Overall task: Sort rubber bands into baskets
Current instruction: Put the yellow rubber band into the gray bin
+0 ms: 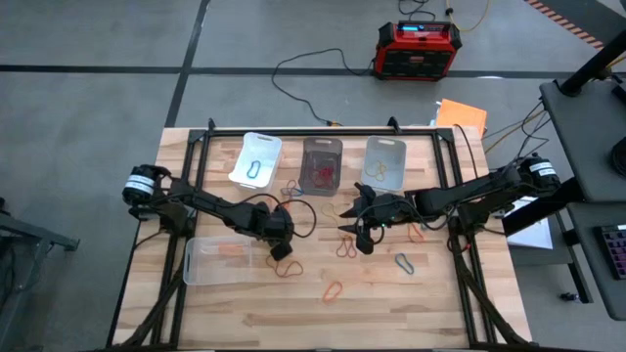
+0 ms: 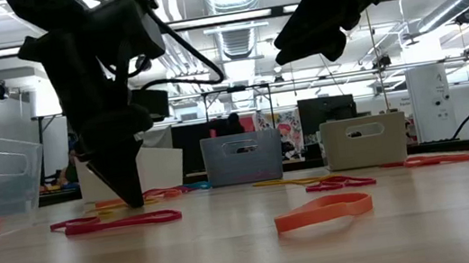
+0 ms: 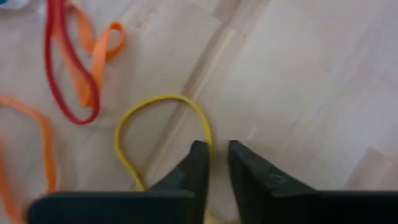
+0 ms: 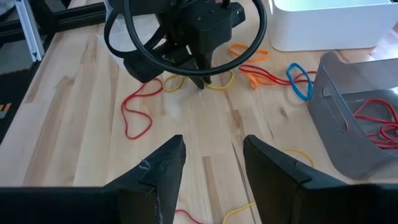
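Many rubber bands lie loose on the wooden table: red (image 1: 286,266), orange (image 1: 335,289), yellow, blue (image 1: 405,262). The white basket (image 1: 256,159), smoky basket (image 1: 322,166) and a beige basket (image 1: 385,159) stand in a row at the far side. A clear basket (image 1: 217,261) stands near left. My left gripper (image 1: 282,246) points down at a yellow band (image 3: 161,106), its fingers only a narrow gap apart (image 3: 217,155). My right gripper (image 1: 354,233) hangs open and empty above the table's middle (image 4: 211,155). My left gripper comes from above, its fingertips down at the table (image 2: 134,199). They stand on either side of one strand of the yellow band's loop (image 3: 208,132), and one fingertip (image 3: 199,152) lies against that strand. A gap shows between the fingers. The band lies flat on the table.
Red (image 4: 138,112), orange (image 4: 252,68) and blue (image 4: 298,81) bands lie around the left gripper. The smoky basket (image 4: 354,124) holds red bands. A black frame rail (image 1: 323,130) runs along the far edge. A red-and-black box (image 1: 418,49) sits on the floor beyond.
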### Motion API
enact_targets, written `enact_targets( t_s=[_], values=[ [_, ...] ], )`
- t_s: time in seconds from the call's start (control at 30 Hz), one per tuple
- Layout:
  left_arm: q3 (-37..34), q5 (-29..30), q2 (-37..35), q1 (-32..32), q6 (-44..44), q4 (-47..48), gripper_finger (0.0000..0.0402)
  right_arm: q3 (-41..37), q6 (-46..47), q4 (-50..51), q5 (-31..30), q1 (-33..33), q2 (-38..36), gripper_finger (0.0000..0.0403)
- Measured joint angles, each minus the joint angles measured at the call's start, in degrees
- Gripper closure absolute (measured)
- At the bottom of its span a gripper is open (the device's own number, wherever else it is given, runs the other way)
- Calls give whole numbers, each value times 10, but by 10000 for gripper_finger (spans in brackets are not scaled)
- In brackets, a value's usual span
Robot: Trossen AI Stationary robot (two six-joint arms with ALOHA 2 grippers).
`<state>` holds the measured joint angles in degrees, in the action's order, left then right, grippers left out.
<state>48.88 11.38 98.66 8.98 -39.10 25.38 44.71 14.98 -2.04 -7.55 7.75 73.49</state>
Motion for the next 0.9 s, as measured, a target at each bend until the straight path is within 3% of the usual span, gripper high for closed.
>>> enact_targets(
  t_s=[0.07, 0.43, 0.9],
  values=[
    [0, -1, 6, 0, 0, -4, 392, 0, 0, 0, 0, 0, 0, 242],
    [5, 11, -4, 28, 55, -30, 401, 0, -7, 0, 0, 0, 0, 246],
    [9, -62, -29, 31, 147, -155, 401, 0, -5, 0, 0, 3, 0, 247]
  ],
)
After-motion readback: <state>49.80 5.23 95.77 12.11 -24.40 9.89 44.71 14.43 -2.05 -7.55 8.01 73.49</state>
